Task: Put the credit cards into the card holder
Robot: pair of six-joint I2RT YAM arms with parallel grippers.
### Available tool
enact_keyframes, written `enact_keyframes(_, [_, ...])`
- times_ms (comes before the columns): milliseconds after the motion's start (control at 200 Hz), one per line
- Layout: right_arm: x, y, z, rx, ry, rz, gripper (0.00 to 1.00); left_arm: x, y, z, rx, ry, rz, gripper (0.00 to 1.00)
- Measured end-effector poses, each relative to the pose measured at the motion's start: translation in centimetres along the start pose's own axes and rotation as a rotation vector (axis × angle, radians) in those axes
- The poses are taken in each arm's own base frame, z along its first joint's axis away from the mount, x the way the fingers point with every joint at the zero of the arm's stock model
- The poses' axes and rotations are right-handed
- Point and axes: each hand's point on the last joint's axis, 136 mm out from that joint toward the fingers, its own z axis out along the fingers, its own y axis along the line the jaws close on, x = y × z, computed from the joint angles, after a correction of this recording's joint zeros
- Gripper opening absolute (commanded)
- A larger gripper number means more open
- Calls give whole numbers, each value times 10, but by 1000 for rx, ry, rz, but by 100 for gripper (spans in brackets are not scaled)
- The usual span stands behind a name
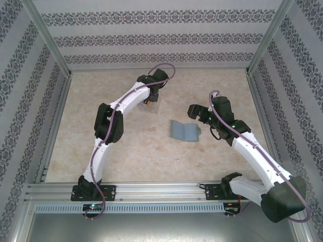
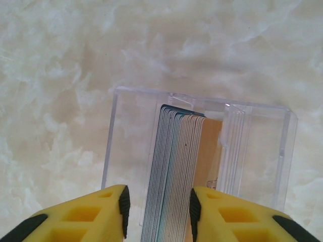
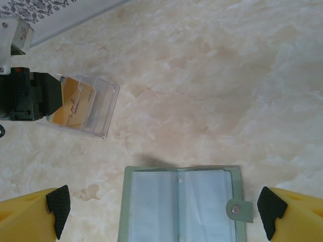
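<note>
Marble-patterned table top [image 1: 151,161] fills the floor of a walled frame, and the open wallet [image 1: 184,131] lies flat near its middle, pockets up. The cards [image 2: 174,171] are not in it yet. They stand on edge as one packed stack inside a clear plastic box [image 2: 202,100], which sits up and to the left of the wallet with bare table between the two.

The left gripper [image 2: 159,212] is the one at the box. Its jaws are parted and straddle the stack across its thickness. A gap shows between the left pad and the nearest card, so nothing looks clamped. The cards' top edges run straight away from this gripper, and an orange card is the outermost on the right.

The right gripper [image 3: 162,212] hangs over the wallet, spread fully wide and empty.

A pinch looks set to close across the stack and then lift straight up. The box walls and an inner divider crowd the stack closely, so there is little sideways room. The way from the box to the wallet has nothing lying in it.
</note>
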Motion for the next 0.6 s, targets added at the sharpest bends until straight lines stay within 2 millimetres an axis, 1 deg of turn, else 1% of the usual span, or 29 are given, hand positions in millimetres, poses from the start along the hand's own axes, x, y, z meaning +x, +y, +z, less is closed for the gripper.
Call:
enact_keyframes(60, [0,0,0,0,0,0,98,1,-2,0,13,5,1,54])
enact_keyframes(275, [0,0,0,0,0,0,98,3,-5,1,31,15,3,55])
enact_keyframes(600, [1,-1,1,3,4,1,98,6,0,1,-1,23,19,55])
